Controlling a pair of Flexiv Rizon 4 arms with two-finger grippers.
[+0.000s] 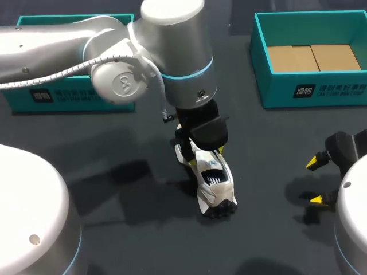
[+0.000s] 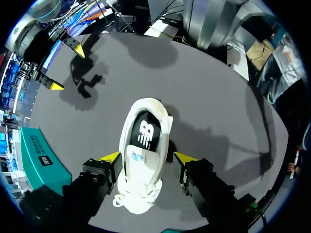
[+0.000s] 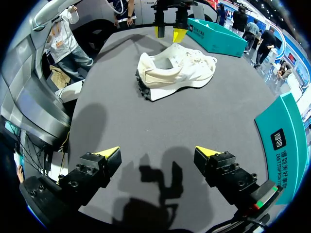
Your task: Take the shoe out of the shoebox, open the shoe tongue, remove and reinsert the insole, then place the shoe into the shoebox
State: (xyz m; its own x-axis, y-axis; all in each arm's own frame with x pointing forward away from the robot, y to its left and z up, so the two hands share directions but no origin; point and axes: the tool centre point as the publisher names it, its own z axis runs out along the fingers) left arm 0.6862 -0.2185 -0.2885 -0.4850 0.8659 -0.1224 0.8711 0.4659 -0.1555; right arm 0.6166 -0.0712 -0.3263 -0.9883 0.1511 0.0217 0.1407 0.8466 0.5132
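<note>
A white shoe (image 1: 213, 186) rests on the dark table near the middle, its black-studded heel toward the front edge. In the left wrist view the shoe (image 2: 143, 165) lies between the fingers of my left gripper (image 2: 147, 158), its dark insole with a white logo showing in the opening. The jaws are open, with a small gap at each side of the shoe. My left gripper (image 1: 206, 157) hangs right above the shoe. My right gripper (image 1: 317, 181) stands open at the right, away from the shoe, with nothing between its fingers. From the right wrist, the shoe (image 3: 175, 70) lies well ahead of the right gripper (image 3: 158, 155).
The teal shoebox (image 1: 312, 91), with brown cardboard inside, stands at the back right. A second teal box (image 1: 34, 97) sits at the back left, partly behind my left arm. Bare tabletop lies between the shoe and the right gripper.
</note>
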